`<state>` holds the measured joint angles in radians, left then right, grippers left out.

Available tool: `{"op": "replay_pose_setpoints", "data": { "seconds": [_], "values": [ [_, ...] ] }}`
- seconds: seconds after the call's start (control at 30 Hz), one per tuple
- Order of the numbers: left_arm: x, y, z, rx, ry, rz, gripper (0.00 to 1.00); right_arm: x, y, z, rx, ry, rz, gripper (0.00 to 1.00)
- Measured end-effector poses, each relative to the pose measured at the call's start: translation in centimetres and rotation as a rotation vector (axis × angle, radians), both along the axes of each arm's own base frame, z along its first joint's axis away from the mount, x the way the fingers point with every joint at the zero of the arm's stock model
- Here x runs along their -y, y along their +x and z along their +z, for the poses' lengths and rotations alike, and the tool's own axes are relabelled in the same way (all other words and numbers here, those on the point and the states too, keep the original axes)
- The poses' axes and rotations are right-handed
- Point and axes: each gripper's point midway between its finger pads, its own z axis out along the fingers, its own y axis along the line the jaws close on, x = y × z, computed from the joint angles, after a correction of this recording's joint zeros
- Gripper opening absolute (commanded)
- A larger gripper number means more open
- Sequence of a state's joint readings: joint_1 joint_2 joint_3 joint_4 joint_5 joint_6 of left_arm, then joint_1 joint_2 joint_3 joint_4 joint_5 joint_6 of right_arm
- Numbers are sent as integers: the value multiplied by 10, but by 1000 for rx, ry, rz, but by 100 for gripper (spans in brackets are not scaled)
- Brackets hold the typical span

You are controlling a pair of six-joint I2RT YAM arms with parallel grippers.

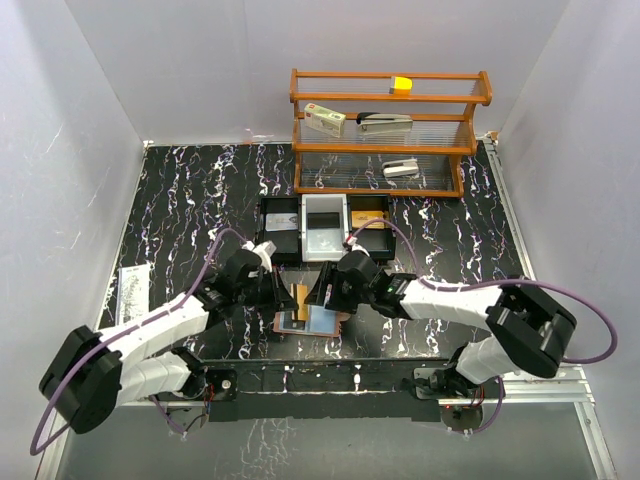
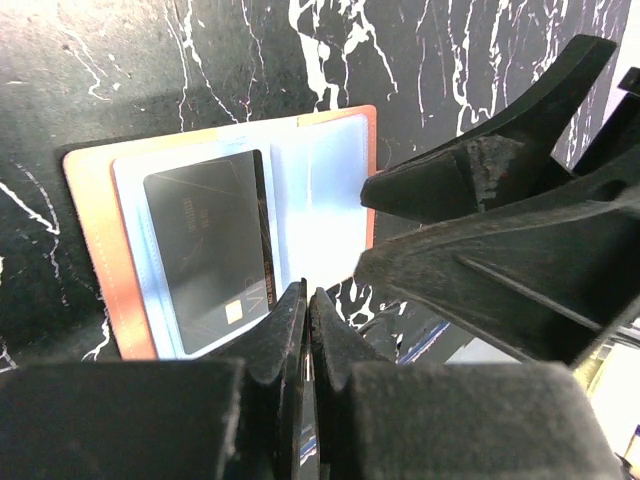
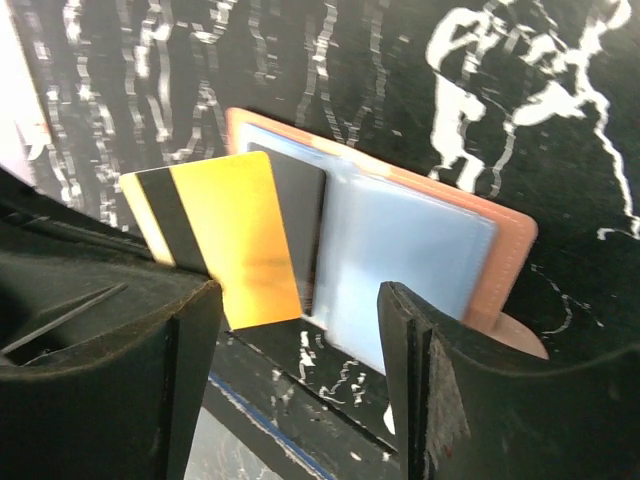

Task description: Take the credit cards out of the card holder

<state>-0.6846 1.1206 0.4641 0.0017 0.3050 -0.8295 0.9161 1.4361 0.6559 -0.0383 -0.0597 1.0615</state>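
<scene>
The card holder (image 1: 318, 322) lies open on the black marbled table, salmon-brown outside and pale blue inside (image 2: 315, 195) (image 3: 410, 240). A black credit card (image 2: 205, 245) (image 3: 300, 205) sits in one of its pockets. A gold credit card (image 3: 235, 235) (image 1: 300, 296) with a black stripe is out of the holder and raised above it. My left gripper (image 2: 307, 296) (image 1: 284, 292) is shut on that card's thin edge. My right gripper (image 3: 300, 300) (image 1: 323, 290) stands open just over the holder's far edge, the gold card's corner by its left finger (image 3: 190, 340).
A black tray (image 1: 280, 232) and a white tray (image 1: 325, 235) stand behind the holder. A wooden shelf (image 1: 385, 150) with a stapler and small boxes stands at the back. A packet (image 1: 133, 292) lies at the left edge. The two grippers are nearly touching.
</scene>
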Motion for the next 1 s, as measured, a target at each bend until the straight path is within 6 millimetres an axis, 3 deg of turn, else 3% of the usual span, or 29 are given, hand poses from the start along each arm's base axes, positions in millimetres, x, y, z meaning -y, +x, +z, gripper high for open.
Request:
{"op": "replay_pose_setpoints", "data": {
  "seconds": [0.23, 0.37, 0.5, 0.7, 1.0],
  "values": [
    [-7, 5, 28, 119, -29, 20, 0, -7, 8, 46, 162, 144, 25, 72],
    [0, 5, 47, 173, -105, -29, 0, 0, 12, 62, 220, 198, 50, 72],
    [3, 6, 68, 209, -234, -64, 0, 7, 28, 82, 242, 285, 51, 72],
    [-3, 16, 93, 211, -413, -66, 0, 8, 20, 100, 256, 396, 119, 65],
    [10, 6, 134, 233, -565, -194, 0, -6, 1, 136, 299, 533, 267, 48]
  ]
}}
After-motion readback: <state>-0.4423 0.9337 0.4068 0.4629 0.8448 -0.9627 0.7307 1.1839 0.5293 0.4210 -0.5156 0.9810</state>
